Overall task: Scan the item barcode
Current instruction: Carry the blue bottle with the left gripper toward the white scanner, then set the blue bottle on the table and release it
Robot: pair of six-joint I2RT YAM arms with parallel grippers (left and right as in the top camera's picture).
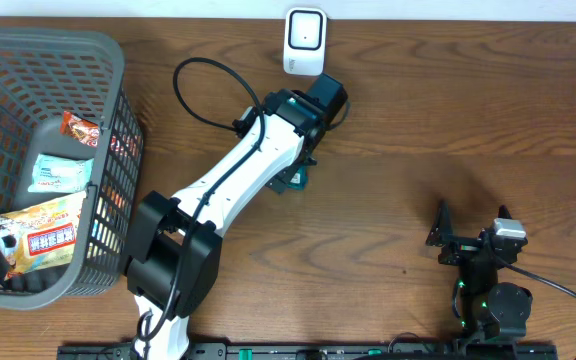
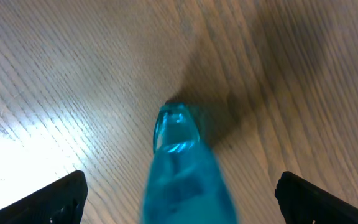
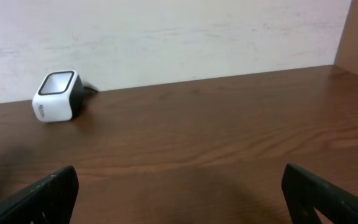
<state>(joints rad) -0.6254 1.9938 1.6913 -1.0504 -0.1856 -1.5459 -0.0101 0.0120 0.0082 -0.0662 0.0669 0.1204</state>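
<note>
Blue see-through item lies on the wooden table between the wide-spread fingers of the left claw, touching neither, near the white scanner; right claw also spread, well apart; basket of snack packets far left.

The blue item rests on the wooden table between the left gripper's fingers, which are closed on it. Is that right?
Not quite. The blue item rests on the table between the fingers of the left gripper, but they stand wide open, clear of it, as the left wrist view shows.
</note>
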